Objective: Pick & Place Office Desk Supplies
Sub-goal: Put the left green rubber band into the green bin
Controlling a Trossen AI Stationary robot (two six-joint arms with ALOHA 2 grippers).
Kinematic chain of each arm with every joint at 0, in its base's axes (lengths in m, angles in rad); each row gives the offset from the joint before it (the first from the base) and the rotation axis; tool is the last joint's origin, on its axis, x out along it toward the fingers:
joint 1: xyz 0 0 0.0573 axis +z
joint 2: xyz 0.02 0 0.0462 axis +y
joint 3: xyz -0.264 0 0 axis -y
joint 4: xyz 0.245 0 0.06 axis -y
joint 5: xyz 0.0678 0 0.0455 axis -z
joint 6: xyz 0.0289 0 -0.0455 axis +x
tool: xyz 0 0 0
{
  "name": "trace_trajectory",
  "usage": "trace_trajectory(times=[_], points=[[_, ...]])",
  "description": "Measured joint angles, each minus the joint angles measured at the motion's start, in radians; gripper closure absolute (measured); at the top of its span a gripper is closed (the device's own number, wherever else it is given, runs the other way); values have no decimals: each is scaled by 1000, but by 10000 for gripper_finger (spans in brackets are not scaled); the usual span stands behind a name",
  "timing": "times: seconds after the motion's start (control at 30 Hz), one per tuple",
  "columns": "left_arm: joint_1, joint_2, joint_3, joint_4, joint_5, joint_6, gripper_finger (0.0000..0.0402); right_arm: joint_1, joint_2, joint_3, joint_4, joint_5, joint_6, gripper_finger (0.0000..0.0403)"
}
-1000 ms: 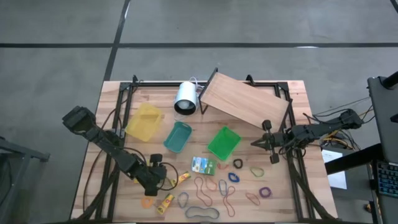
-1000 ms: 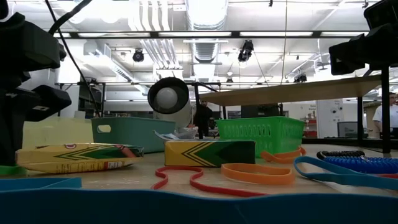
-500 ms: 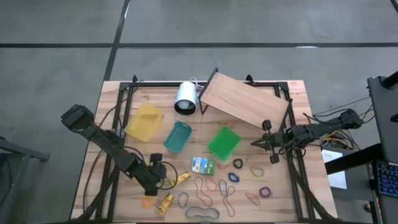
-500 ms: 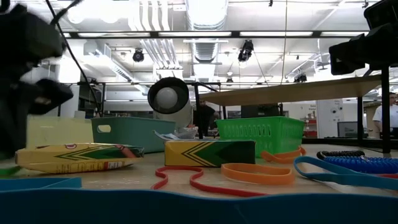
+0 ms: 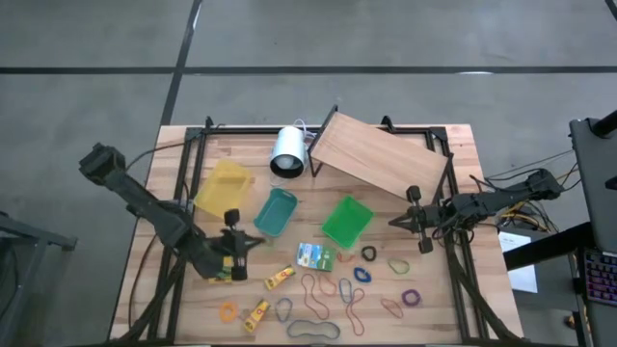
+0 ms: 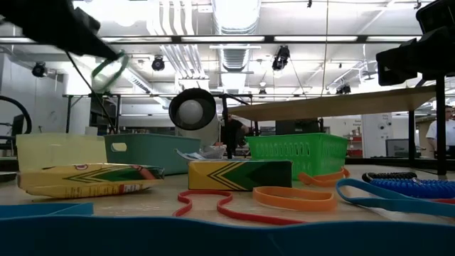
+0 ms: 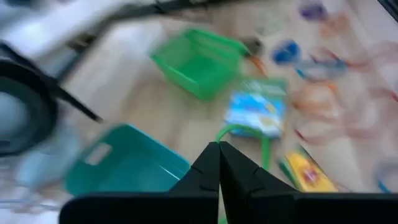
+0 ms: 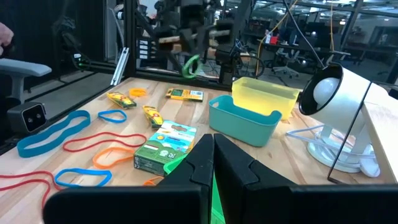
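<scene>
while the right gripper (image 5: 409, 221) waits beside the green bin (image 5: 346, 221), fingers together and empty, the left gripper (image 5: 243, 243) hangs in the air just beside the teal bin (image 5: 275, 212), fingers clamped on a green band (image 7: 244, 134). other bands (image 5: 326, 289) and the packet (image 5: 314, 256) lie near the green bin.

Green band (image 6: 108, 71) hangs lifted; other bands (image 5: 328, 289) lie scattered on table
</scene>
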Motion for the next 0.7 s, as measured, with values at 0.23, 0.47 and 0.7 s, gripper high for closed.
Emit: trace_trajectory(times=[0.23, 0.47, 0.7], points=[[91, -8, -7, 73, -8, -30, 399, 0, 0, 0, 0, 0, 0, 394], [188, 101, -7, 410, 42, 93, 399, 0, 0, 0, 0, 0, 0, 394], [253, 227, 1, 677, 183, 182, 399, 0, 0, 0, 0, 0, 0, 394]])
